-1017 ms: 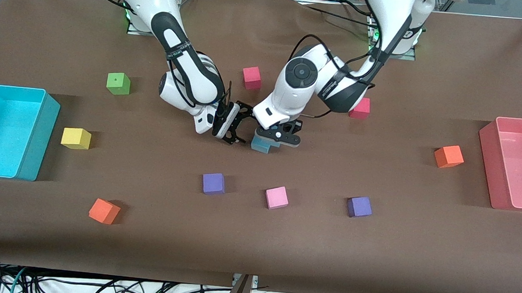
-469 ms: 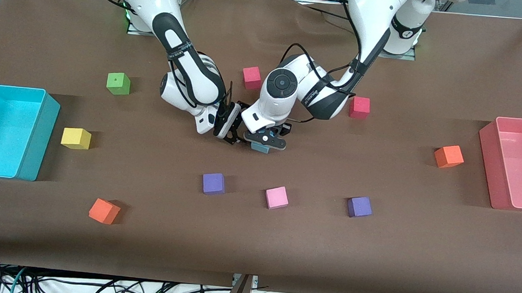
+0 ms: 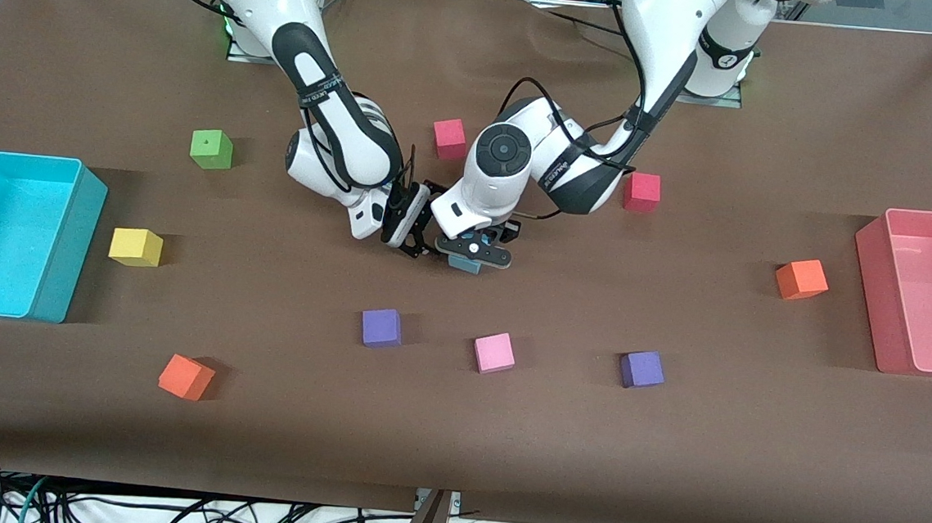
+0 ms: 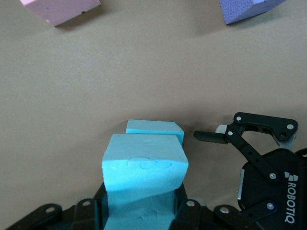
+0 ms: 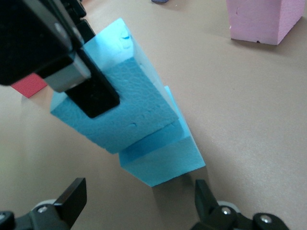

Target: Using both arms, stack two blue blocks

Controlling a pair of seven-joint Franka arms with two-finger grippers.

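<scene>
1. Blue foam cubes: two light sky-blue blocks at mid-table. The upper blue cube (image 4: pixel 144 165) sits on the lower blue cube (image 5: pixel 163 160), offset, edges not flush. Only a sliver of the stack shows under the left gripper in the front view.
2. Landmark for places: the blue stack. Nearest the front camera: orange foam cube (image 3: pixel 185 377), toward the right arm's end.
3. Nearer the camera than the stack: pink foam cube (image 3: pixel 495 353), with a purple foam cube (image 3: pixel 382 328) toward the right arm's end and a second purple cube (image 3: pixel 642 369) toward the left arm's end.
4. Level with the stack: yellow foam cube (image 3: pixel 136 247) and large cyan plastic bin (image 3: pixel 64 266) at the right arm's end; a second orange cube (image 3: pixel 801 279) and pink-red plastic bin (image 3: pixel 872 265) at the left arm's end.
5. Left gripper (image 3: pixel 473 251): directly over the stack, fingers clamped on the sides of the upper blue cube.
6. Right gripper (image 3: pixel 411 231): just beside the stack toward the right arm's end, fingers spread, holding nothing, its finger tips (image 5: pixel 72 196) either side of the lower cube without touching it.
7. Farther from the camera than the stack: green foam cube (image 3: pixel 211 149), red foam cube (image 3: pixel 449 139), second red cube (image 3: pixel 641 192).
</scene>
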